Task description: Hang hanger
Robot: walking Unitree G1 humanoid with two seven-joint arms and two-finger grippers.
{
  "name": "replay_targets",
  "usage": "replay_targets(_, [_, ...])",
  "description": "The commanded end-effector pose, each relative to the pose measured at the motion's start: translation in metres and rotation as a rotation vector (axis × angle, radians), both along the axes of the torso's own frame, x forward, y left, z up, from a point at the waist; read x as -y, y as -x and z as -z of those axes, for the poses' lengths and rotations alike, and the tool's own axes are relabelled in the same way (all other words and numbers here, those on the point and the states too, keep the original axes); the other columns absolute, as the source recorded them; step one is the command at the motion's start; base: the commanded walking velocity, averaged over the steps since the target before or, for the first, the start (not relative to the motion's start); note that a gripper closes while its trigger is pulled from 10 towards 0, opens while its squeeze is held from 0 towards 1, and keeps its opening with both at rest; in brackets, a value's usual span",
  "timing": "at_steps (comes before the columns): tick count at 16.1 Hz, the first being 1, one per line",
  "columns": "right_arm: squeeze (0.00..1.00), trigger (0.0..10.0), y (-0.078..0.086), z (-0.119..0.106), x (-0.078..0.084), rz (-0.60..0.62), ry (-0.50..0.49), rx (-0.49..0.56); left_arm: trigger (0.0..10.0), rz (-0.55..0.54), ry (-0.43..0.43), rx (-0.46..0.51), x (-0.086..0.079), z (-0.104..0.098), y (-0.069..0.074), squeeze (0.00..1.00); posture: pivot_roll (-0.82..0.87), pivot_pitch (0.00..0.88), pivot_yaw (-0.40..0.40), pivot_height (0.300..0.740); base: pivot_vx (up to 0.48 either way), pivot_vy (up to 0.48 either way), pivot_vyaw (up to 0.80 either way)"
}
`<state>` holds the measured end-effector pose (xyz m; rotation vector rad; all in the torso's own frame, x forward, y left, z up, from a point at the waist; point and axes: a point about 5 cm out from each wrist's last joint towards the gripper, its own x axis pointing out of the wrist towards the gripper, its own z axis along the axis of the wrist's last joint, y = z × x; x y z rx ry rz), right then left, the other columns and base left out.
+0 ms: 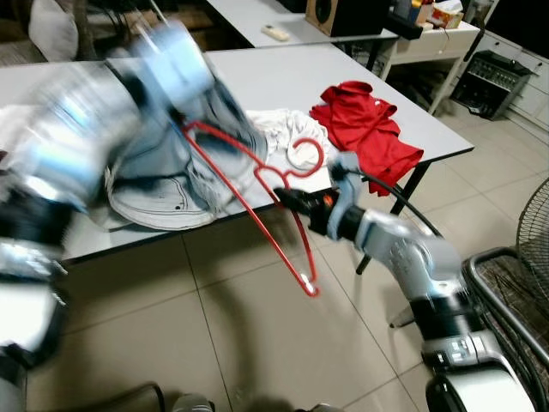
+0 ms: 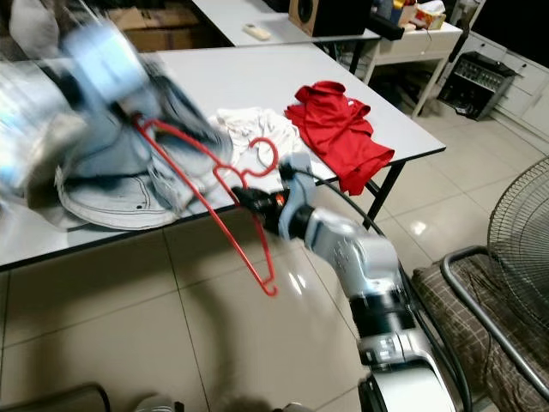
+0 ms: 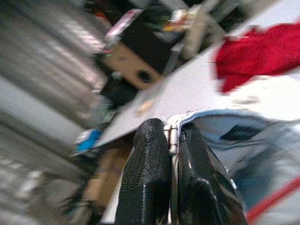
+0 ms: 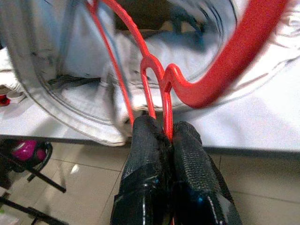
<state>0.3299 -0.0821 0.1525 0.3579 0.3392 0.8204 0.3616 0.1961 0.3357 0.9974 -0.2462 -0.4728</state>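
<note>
A red plastic hanger (image 1: 257,184) is held at its neck by my right gripper (image 1: 287,199), shut on it just off the table's front edge; the hook (image 1: 307,154) curls over the table and one arm points down at the floor. The hanger's other arm reaches into a light blue denim garment (image 1: 180,176) lying on the grey table (image 1: 283,81). My left arm (image 1: 94,129) is blurred above the garment. In the left wrist view my left gripper (image 3: 172,140) is shut on the denim's seamed edge (image 3: 176,129).
A red garment (image 1: 364,124) and a white cloth (image 1: 287,129) lie on the table's right part. A fan (image 1: 536,223) and a metal-framed seat (image 1: 506,292) stand at the right on the tiled floor. Desks with a speaker and boxes are behind.
</note>
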Motion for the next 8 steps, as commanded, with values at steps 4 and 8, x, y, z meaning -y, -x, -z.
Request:
replay_targets(4, [0.0,10.0,-0.01,0.008,0.017,0.092,0.111,-0.033,0.0,-0.327,-0.227,0.245,-0.064,-0.071,0.013,0.0,0.09,0.0,-0.121,0.74,0.0,0.0,0.0])
replay_targets(8, [0.0,10.0,-0.009,0.0,0.029,0.122,0.089,0.022,0.0,-0.383,-0.241,0.316,-0.081,-0.108,0.026,0.0,0.11,0.0,-0.104,0.74,0.0,0.0,0.0])
